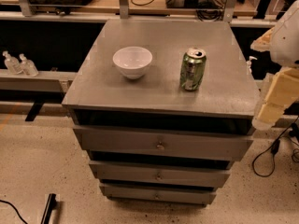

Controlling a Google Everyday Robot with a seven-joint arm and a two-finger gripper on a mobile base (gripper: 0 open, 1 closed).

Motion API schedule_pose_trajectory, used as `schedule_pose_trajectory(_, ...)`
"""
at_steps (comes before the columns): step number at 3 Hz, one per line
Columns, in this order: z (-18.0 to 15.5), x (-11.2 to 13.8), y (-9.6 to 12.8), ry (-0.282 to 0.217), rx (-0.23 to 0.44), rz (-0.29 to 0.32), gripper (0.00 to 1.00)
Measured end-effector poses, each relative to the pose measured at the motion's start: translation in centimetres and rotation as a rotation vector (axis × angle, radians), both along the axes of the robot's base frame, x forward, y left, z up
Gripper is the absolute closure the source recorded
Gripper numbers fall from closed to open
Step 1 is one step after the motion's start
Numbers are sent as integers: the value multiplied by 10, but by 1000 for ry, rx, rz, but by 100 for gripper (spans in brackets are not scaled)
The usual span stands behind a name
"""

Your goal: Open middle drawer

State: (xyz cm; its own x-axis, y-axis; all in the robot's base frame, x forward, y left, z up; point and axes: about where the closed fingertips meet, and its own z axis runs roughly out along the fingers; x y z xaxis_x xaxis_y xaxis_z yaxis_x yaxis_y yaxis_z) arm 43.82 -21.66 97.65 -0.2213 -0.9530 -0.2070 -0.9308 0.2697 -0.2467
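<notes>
In the camera view, a grey drawer cabinet (163,38) stands on a speckled floor. The middle drawer (126,171) is the second of the three fronts on the cabinet's face, below the uppermost drawer (117,141) and above the lowest drawer (135,192), with its small round knob (159,176) at the centre. On the cabinet's top sit a white bowl (132,62) and, to its right, an upright green soda can (193,69). The pincer (267,115) hangs just off the cabinet's right front corner, apart from every drawer. It is open, and it has hold of nothing visible.
</notes>
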Motion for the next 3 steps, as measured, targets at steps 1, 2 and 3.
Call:
schedule_pose_trajectory(1,0,0,0,0,0,0,0)
schedule_pose_trajectory(2,-22,-7,4,-9,13,6,0)
schedule_pose_trajectory(3,-49,-40,27,-70,69,67,0)
